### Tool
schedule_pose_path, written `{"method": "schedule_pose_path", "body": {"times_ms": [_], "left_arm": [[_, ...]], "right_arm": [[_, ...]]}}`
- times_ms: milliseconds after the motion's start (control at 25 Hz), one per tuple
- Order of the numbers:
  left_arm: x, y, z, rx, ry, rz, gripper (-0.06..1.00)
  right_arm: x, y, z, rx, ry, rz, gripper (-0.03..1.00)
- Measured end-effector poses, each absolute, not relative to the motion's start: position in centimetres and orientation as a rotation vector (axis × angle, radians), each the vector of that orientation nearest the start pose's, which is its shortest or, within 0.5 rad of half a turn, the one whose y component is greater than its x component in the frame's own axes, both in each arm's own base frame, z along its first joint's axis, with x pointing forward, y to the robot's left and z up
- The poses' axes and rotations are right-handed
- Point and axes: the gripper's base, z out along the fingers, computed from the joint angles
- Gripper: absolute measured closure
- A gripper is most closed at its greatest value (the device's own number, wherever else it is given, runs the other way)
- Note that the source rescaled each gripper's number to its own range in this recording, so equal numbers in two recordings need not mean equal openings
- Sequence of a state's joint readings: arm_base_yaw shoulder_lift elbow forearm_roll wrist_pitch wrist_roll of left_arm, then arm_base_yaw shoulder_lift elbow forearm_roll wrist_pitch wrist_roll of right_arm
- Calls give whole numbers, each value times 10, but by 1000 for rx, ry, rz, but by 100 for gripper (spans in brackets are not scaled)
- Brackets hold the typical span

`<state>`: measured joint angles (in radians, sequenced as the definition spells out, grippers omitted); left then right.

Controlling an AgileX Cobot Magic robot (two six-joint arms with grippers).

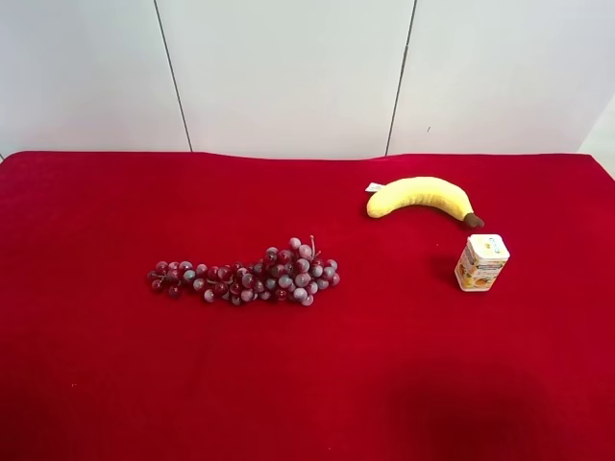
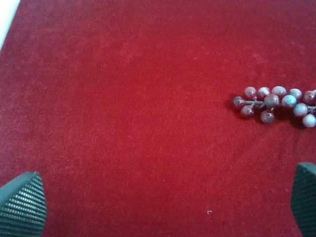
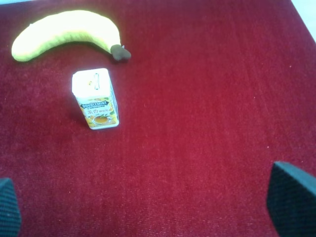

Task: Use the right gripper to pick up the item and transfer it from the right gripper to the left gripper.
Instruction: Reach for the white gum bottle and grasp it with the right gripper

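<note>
One carton [image 1: 481,262], one banana [image 1: 420,196], one grape bunch [image 1: 245,276], on red cloth [image 1: 96,384].

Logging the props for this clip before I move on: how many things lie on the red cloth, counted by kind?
Banana: 1
Red grape bunch: 1
DOUBLEMINT carton: 1
Total: 3
</note>
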<state>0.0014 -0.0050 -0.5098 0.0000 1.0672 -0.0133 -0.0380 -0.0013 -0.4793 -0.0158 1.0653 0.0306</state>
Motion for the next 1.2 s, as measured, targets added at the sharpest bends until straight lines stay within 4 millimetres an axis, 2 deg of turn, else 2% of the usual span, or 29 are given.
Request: {"method": "schedule_pose_path", "body": {"times_ms": [1200], "left_arm": [[-7,0,279,-15,2036,-8,-6]], "right_arm": [[-3,-1,271,72,2067,-24,-2]]}}
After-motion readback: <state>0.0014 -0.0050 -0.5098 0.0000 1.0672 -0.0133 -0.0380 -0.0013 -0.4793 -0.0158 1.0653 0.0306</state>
